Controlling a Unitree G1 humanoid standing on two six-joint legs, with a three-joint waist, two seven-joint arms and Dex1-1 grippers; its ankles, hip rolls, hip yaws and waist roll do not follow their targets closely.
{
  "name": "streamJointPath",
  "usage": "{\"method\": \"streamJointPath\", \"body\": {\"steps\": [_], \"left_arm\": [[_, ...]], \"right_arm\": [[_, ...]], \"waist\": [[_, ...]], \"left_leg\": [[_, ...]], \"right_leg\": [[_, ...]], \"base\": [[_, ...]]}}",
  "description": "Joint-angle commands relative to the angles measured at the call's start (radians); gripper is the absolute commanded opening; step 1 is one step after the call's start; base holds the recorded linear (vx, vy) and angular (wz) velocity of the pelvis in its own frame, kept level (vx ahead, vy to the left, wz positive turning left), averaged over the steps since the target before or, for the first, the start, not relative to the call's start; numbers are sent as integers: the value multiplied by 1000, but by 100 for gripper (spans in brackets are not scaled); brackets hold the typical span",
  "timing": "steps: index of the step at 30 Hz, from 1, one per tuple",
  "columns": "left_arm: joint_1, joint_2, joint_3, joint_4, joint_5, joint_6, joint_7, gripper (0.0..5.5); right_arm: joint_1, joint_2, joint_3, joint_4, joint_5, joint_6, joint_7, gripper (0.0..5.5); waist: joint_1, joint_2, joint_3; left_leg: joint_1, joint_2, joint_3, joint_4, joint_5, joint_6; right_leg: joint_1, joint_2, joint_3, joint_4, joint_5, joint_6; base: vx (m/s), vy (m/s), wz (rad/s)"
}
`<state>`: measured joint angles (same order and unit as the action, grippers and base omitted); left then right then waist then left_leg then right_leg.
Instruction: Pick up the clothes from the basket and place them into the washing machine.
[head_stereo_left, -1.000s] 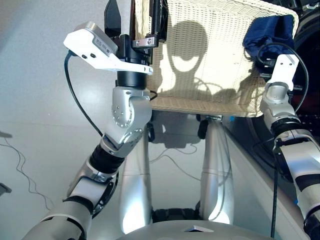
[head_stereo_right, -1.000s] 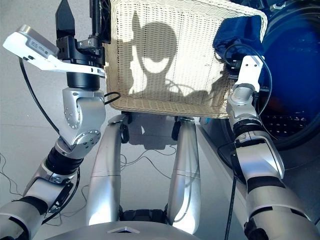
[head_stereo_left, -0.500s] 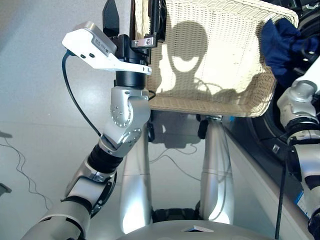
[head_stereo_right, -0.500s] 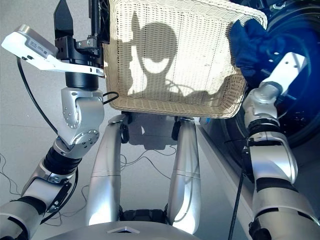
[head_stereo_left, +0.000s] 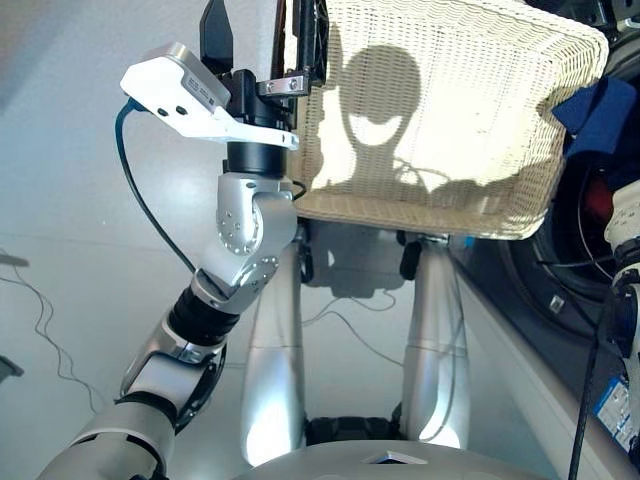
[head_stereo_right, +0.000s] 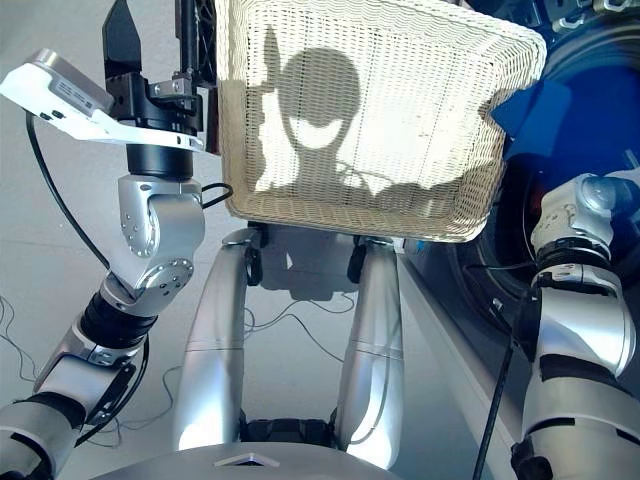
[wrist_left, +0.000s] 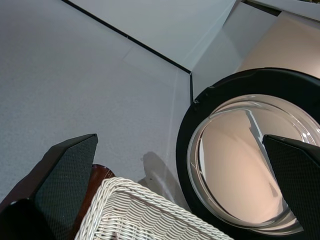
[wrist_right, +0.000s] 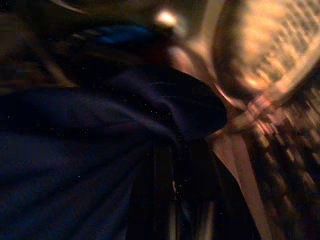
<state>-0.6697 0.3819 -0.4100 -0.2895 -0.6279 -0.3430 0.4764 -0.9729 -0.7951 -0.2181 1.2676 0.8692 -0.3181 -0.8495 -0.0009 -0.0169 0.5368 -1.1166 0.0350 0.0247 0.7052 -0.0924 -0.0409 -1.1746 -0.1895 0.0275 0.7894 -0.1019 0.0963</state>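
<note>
The cream-white wicker basket (head_stereo_left: 430, 100) is held up in front of me, and only shadows show on the part of its weave that I see. My left gripper (head_stereo_left: 262, 25) is open, its two black fingers astride the basket's left rim (wrist_left: 145, 210). A navy blue garment (head_stereo_left: 600, 115) hangs just past the basket's right rim, in front of the washing machine's drum hole (head_stereo_left: 575, 230). My right gripper is shut on it and buried in the cloth (wrist_right: 100, 150); only the right wrist (head_stereo_right: 590, 200) shows. A red patch (head_stereo_left: 597, 200) shows inside the drum.
The machine's round glass porthole door (wrist_left: 245, 160) stands open beyond the basket's far left corner. The machine's dark glossy front (head_stereo_right: 600, 60) fills the right side. Thin cables (head_stereo_left: 40, 330) lie on the grey floor at the left.
My right arm has lifted the navy garment out of the basket's right corner and carried it right, over the rim to the drum hole. The left arm has stayed put.
</note>
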Motion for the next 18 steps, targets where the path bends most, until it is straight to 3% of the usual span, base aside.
{"method": "streamJointPath", "body": {"steps": [1, 7, 11, 17, 18], "left_arm": [[-15, -4, 18, -101, -3, -50, 1, 550], [-20, 9, 12, -112, -21, -47, 14, 550], [-22, 12, 13, -118, -30, -46, 20, 550], [-15, 14, 13, -128, -25, -47, 28, 550], [-14, 12, 10, -125, -26, -44, 27, 550]], "right_arm": [[41, -111, -19, 36, 111, -92, -42, 0], [37, -108, -44, 85, 211, -105, -57, 0], [40, -103, -67, 69, 251, -140, -82, 0], [89, -77, -61, -4, 202, -124, -82, 0], [88, -68, -54, -18, 202, -129, -74, 464]], "waist": [[-23, 15, -17], [-23, 16, -17], [-26, 16, -17], [-27, 11, -17], [-27, 11, -17]], "left_leg": [[23, 19, 13, -2, -28, -11], [12, 20, 14, 11, -22, -10], [14, 19, 11, 30, -37, -12], [-11, 18, 12, 96, -47, -9], [-15, 17, 12, 108, -51, -9]], "right_leg": [[35, 49, 4, -38, 49, 18], [28, 48, 4, -31, 57, 16], [29, 49, 5, -9, 40, 17], [1, 59, 4, 60, 22, 13], [-4, 59, 6, 68, 20, 12]], "base": [[0, 0, 0], [0, 0, 0], [0, 0, 0], [0, 0, 0], [0, 0, 0]]}}
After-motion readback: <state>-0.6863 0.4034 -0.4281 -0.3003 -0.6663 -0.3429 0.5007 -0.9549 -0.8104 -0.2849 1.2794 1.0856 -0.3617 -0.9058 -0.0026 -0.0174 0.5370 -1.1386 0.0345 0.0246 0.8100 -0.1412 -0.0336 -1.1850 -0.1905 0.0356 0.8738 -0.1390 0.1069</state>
